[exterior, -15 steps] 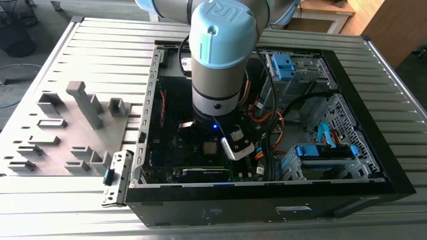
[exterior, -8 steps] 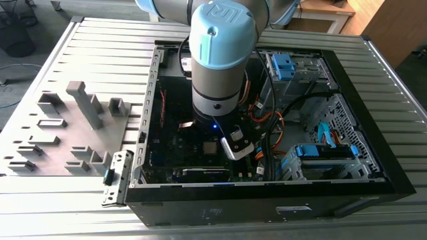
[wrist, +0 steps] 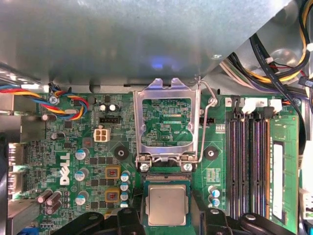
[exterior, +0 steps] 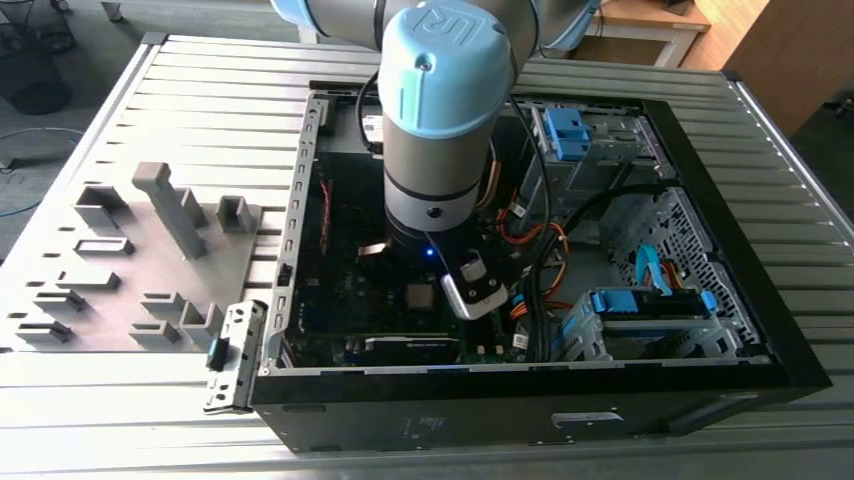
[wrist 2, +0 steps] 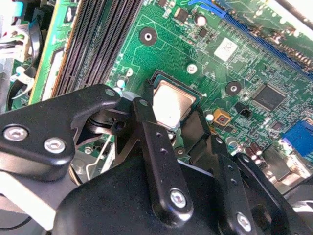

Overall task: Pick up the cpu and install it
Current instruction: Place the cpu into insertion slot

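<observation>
The cpu, a small square chip with a shiny silver-grey top, lies flat in the black socket of the green motherboard. My gripper stands right over it, one black finger against each side of the chip, shut on it. In the second wrist view the cpu shows between the same two fingers, with no gap at either edge. The socket's metal retention frame is flipped open just beyond the chip. In the exterior view my arm reaches down into the open computer case.
The socket lever stands raised beside the frame. Black memory slots run along one side of the socket and coloured fan wires lie on the other. Bundled cables and drive bays crowd the case. A grey fixture plate lies outside it.
</observation>
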Available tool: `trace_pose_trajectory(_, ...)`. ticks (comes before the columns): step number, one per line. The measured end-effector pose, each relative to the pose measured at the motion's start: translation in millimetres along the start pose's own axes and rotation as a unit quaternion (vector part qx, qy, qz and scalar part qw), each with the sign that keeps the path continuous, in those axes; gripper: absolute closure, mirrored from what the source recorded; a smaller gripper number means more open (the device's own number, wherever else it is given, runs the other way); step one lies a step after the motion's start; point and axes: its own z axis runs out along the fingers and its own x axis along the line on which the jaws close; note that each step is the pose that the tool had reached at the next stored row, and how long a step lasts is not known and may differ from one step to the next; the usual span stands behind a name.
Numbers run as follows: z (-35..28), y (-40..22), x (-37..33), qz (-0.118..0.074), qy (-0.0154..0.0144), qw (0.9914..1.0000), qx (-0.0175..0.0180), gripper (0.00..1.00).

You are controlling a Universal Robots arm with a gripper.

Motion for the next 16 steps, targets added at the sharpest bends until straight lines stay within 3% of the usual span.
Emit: trace_pose_trajectory(16,1.3,0.6,0.1,0.0,0.0001,1.0,0.0001,0.53)
